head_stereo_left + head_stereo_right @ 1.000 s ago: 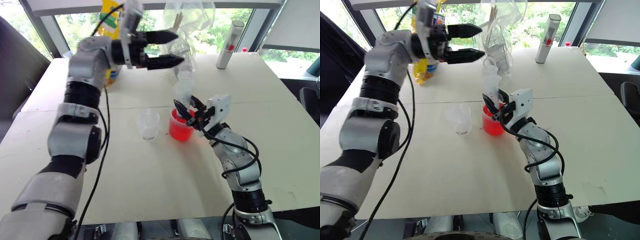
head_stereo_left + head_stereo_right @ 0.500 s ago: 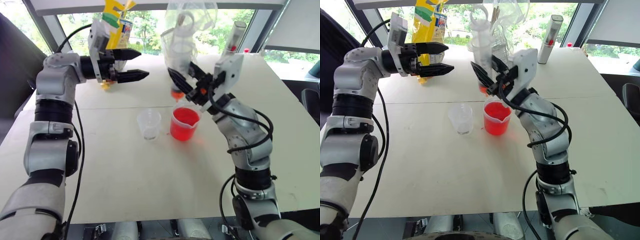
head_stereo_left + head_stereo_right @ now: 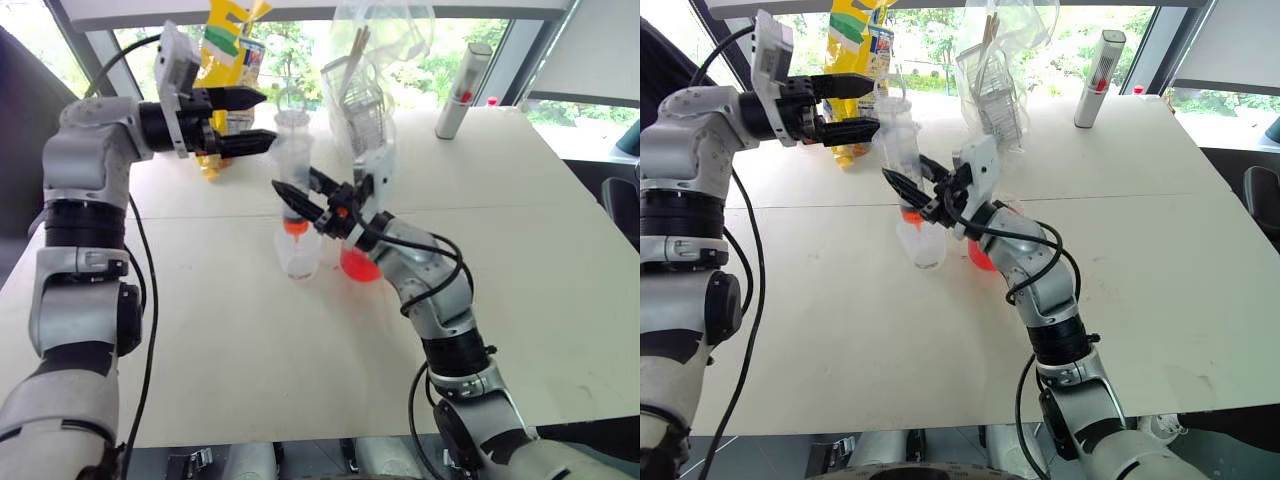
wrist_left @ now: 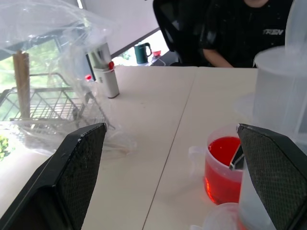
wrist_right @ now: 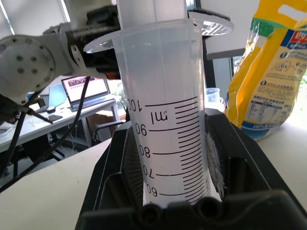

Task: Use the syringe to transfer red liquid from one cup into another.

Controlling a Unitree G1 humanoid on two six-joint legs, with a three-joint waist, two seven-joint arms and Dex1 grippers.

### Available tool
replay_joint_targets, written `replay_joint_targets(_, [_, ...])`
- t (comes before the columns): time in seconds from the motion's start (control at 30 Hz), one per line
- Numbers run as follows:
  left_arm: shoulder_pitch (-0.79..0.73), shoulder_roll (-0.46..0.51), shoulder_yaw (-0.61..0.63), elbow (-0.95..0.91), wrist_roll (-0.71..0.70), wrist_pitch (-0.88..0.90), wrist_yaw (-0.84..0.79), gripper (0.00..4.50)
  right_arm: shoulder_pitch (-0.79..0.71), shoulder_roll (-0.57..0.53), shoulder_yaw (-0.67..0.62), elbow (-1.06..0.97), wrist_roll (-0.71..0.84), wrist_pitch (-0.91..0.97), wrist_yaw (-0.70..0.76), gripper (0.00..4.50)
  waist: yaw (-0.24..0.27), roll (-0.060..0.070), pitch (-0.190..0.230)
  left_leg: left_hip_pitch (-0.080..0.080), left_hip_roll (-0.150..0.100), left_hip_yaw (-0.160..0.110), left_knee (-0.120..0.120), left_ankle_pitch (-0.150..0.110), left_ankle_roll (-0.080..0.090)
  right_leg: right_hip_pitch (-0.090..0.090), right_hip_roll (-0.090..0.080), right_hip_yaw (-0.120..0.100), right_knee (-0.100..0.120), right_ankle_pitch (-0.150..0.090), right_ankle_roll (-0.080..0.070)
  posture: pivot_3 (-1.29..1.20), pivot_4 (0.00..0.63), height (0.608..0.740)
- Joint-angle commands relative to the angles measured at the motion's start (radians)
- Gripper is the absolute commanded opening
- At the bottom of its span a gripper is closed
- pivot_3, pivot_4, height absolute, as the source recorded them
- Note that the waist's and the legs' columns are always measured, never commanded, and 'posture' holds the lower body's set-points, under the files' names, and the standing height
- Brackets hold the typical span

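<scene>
On the white tabletop (image 3: 250,360), the small colourless cup (image 3: 299,255) stands nearest, and just beside it, on the robot's right, is the beaker (image 3: 360,265) with the red liquid (image 4: 221,173), partly hidden behind the right arm. The right pincer (image 3: 310,203) is clenched on the syringe (image 3: 293,160) and holds it upright above the small cup, the red-stained tip pointing down into the cup's mouth. In the right wrist view the printed scale on the barrel (image 5: 168,139) sits between the two black fingers. Further back, the left pincer (image 3: 245,120) hangs released in the air, jaws wide apart and pointing toward the top of the syringe, near it but not touching. Behind stand a yellow bag (image 3: 228,40), a clear plastic bag over a wire rack (image 3: 375,60) and a silver cylinder (image 3: 460,90) near the far edge. A person in dark clothes (image 4: 240,28) sits beyond the tabletop
</scene>
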Motion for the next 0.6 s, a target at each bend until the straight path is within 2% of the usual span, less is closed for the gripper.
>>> replay_joint_targets(0.03, [-0.03,0.029,0.041,-0.066,-0.069,0.066,-0.027,4.47,-0.003,0.008,0.001,0.011,-0.021,-0.061,0.013,1.4,0.0,0.0,0.0,0.0,0.0,0.0,0.0,0.0,0.0,0.0,0.0,0.0,0.0,0.0,0.0,0.0,0.15,0.739])
replay_joint_targets(0.3, [-0.06,0.05,0.065,-0.076,-0.145,0.149,-0.065,4.47,0.006,0.005,0.002,0.042,-0.038,-0.094,0.017,1.4,-0.001,0.0,0.0,0.0,0.0,-0.001,0.0,0.0,0.0,0.0,0.0,0.0,0.001,0.0,0.0,0.0,0.15,0.739])
replay_joint_targets(0.6, [-0.062,0.103,0.032,-0.049,-0.103,0.082,-0.128,4.47,0.013,0.009,0.003,0.069,-0.054,-0.113,0.024,1.4,-0.001,0.0,0.0,0.0,0.0,0.0,0.0,0.0,0.0,0.0,0.0,0.0,0.001,0.0,0.0,0.0,0.15,0.739])
